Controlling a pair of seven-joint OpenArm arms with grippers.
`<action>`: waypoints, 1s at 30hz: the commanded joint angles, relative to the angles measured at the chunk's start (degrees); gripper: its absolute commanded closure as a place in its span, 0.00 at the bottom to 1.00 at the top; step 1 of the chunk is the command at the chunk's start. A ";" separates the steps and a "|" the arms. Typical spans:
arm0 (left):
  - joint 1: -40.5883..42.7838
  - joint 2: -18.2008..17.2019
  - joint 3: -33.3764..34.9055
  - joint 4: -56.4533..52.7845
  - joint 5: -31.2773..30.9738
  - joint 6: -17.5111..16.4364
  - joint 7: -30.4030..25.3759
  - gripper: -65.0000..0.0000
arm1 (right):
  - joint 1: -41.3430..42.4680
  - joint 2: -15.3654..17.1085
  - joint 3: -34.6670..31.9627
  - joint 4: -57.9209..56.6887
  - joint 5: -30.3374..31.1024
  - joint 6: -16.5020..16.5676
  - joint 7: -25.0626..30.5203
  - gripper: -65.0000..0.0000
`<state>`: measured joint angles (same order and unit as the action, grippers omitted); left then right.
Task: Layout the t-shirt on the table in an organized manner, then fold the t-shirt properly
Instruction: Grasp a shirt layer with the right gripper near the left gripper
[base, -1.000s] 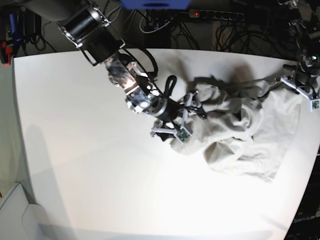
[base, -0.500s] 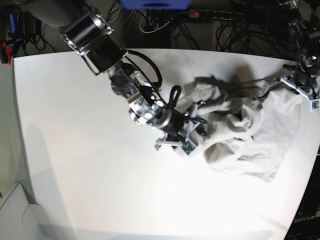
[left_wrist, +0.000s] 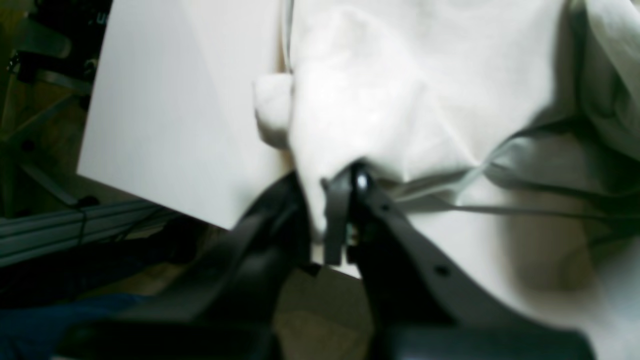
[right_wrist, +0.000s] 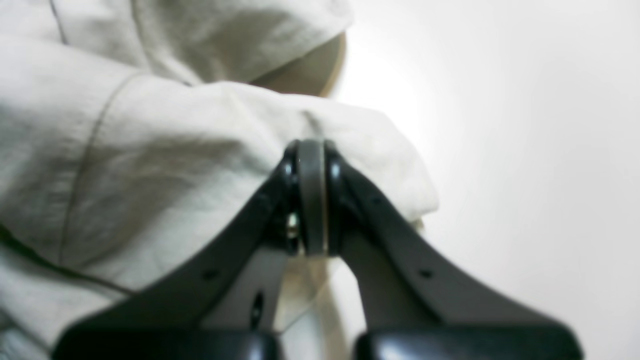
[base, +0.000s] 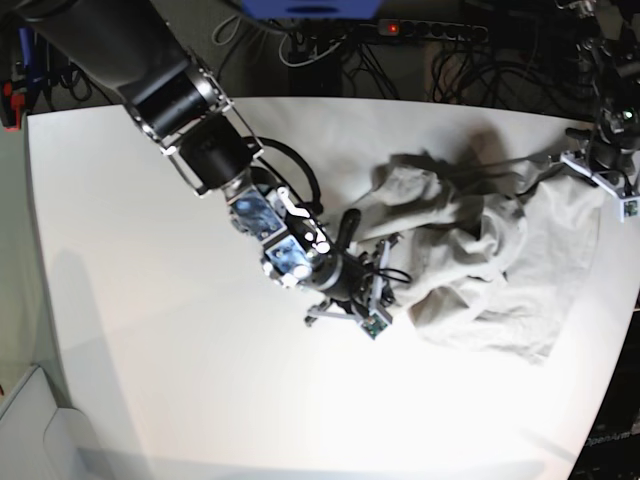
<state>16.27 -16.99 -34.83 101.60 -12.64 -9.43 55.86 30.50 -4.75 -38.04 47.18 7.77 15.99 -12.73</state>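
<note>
The pale grey-beige t-shirt (base: 500, 270) lies crumpled on the right half of the white table (base: 150, 300). My right gripper (base: 390, 292) sits at the shirt's lower left edge. In the right wrist view, the right gripper (right_wrist: 311, 150) is shut on a fold of the t-shirt (right_wrist: 150, 165). My left gripper (base: 602, 172) is at the far right corner of the table. In the left wrist view, the left gripper (left_wrist: 332, 187) is shut on an edge of the t-shirt (left_wrist: 400, 100), close to the table's edge (left_wrist: 150, 195).
A power strip (base: 430, 30) and tangled cables lie behind the table's far edge. Dark floor and a metal frame (left_wrist: 45, 235) show beyond the table's corner in the left wrist view. Bare white tabletop (right_wrist: 525, 150) stretches away from the right gripper.
My right arm has slid toward the table's front along the shirt's left edge, and its jaws have closed on the cloth. The left arm has stayed put.
</note>
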 joint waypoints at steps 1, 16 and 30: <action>-0.49 -0.90 -0.47 0.86 0.12 0.16 -0.95 0.99 | 1.89 -0.83 0.20 1.04 0.27 -0.03 1.52 1.00; -0.58 -0.90 -0.38 0.86 -0.23 0.16 -0.95 0.99 | 1.89 -0.92 0.46 3.15 0.36 -0.30 -3.66 0.56; -0.58 -0.54 -0.29 0.95 -0.32 0.16 -0.95 0.99 | 2.25 0.75 0.46 0.43 0.36 -0.30 2.23 0.29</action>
<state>16.14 -16.91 -34.83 101.60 -12.88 -9.43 55.83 30.79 -3.46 -37.78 46.72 7.81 15.77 -12.21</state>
